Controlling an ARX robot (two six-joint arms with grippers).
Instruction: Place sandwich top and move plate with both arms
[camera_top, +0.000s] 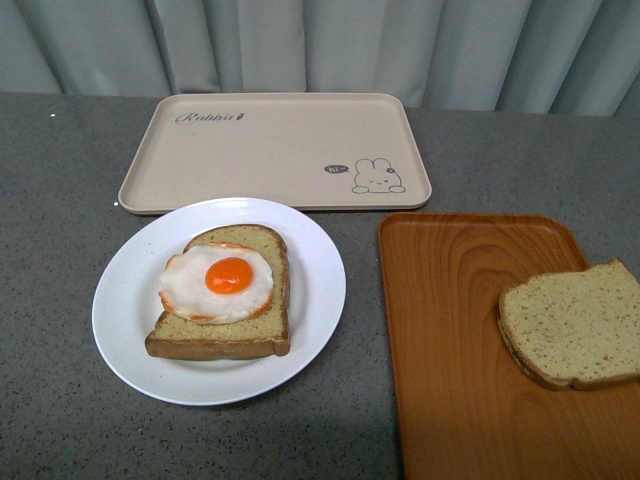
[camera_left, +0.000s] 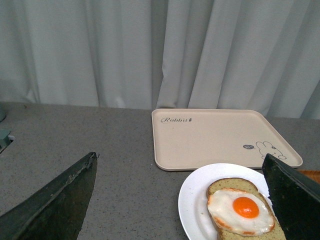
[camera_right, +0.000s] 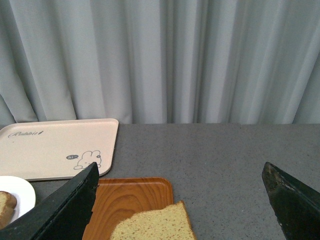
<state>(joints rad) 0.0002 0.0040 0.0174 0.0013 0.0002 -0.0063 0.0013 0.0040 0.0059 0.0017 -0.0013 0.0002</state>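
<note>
Left gripper (camera_left: 180, 156): fingers (camera_left: 60, 200) spread wide, holding and touching nothing, raised over the grey table (camera_top: 50, 200).

Plate (camera_top: 120, 320): lower left of centre in the front view, flat on the table. It carries a bread slice (camera_top: 225, 335) topped with a fried egg (camera_top: 220, 280).

Beige rabbit tray (camera_top: 275, 150): upper centre, just behind the plate.

Orange wood-grain tray (camera_top: 450, 320): lower right, apart from the plate.

Sandwich top (camera_top: 575, 325): flat on the orange tray at the right edge of the frame, nothing on it.

Right gripper (camera_right: 180, 165): fingers (camera_right: 65, 210) spread wide, holding nothing, raised clear of the sandwich top.
</note>
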